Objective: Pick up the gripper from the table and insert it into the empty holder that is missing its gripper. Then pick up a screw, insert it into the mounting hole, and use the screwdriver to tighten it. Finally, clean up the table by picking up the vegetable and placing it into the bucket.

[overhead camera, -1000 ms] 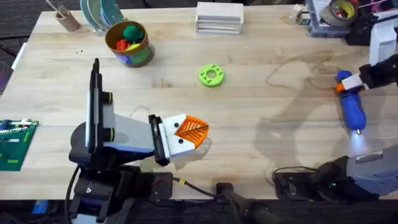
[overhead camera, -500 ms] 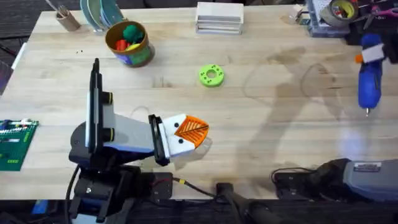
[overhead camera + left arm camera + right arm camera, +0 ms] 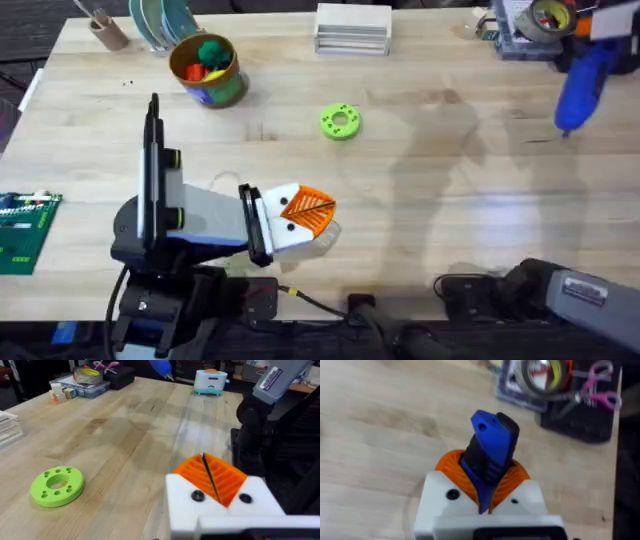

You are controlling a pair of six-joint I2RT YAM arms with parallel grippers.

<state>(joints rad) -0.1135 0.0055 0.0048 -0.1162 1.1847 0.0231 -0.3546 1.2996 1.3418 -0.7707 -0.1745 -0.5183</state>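
Note:
My right gripper (image 3: pixel 603 24) hangs over the table's far right corner, shut on the blue screwdriver (image 3: pixel 580 72), whose bit points down toward the near side. In the right wrist view the orange pads (image 3: pixel 451 466) clamp the screwdriver (image 3: pixel 489 452). My left gripper (image 3: pixel 303 212) rests low near the front, its orange ribbed tips pressed together on white mounts (image 3: pixel 187 502) with nothing between them. The bucket (image 3: pixel 207 70) stands at the far left with green and red vegetables inside. A loose gripper piece, a bare holder and a loose screw are out of view.
A green disc with holes (image 3: pixel 340 121) lies mid-table. A white box (image 3: pixel 352 28) sits at the far edge. A tape roll (image 3: pixel 548 15) and pink scissors (image 3: pixel 600 396) lie on a tray near the screwdriver. A brown cup (image 3: pixel 105 31) is far left, a green circuit board (image 3: pixel 25 230) near left.
My right gripper has carried the screwdriver up and away, from low over the right side to the far right corner. The left arm has not moved.

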